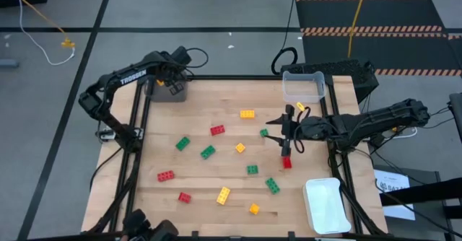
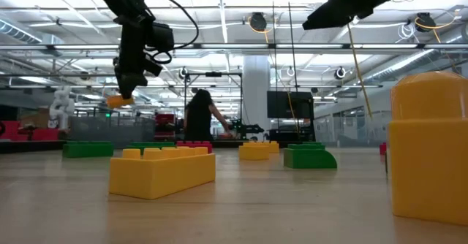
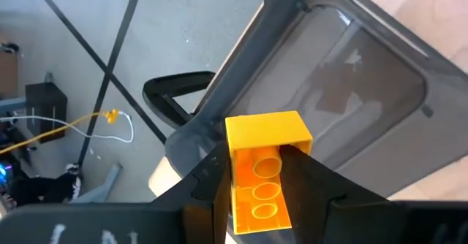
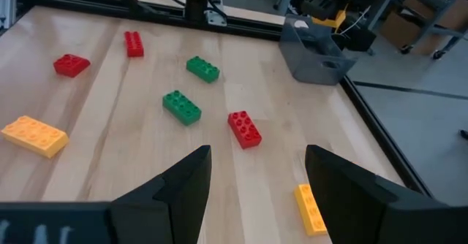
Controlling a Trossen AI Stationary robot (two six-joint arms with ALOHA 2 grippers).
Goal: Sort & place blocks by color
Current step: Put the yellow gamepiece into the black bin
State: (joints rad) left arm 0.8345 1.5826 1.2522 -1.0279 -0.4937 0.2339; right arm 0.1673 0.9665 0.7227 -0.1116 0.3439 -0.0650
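My left gripper (image 1: 172, 82) hangs over the dark grey tray (image 1: 177, 93) at the table's far left corner, shut on a yellow block (image 3: 263, 138). The low view shows that block (image 2: 117, 100) at the fingertips, high above the table. My right gripper (image 4: 256, 156) stands open with nothing between its fingers, above the table's right middle (image 1: 284, 136), close to a red block (image 1: 286, 161). Several red, green and yellow blocks lie flat on the wood, such as a red one (image 1: 217, 130), a green one (image 1: 208, 151) and a yellow one (image 1: 223, 195). My left gripper pinches the yellow block by its two long sides (image 3: 240, 172) between the two fingers (image 3: 311, 178). The fingers slant down from above and lie along the block. The block is lifted clear above the grey tray (image 3: 351, 90), and its hollow underside faces the wrist camera.
A clear tray (image 1: 303, 86) stands at the far right and a white tray (image 1: 325, 205) at the near right corner. A black frame (image 1: 137, 147) borders the table's edges. In the room behind the table a person (image 2: 199, 116) shows in the low view.
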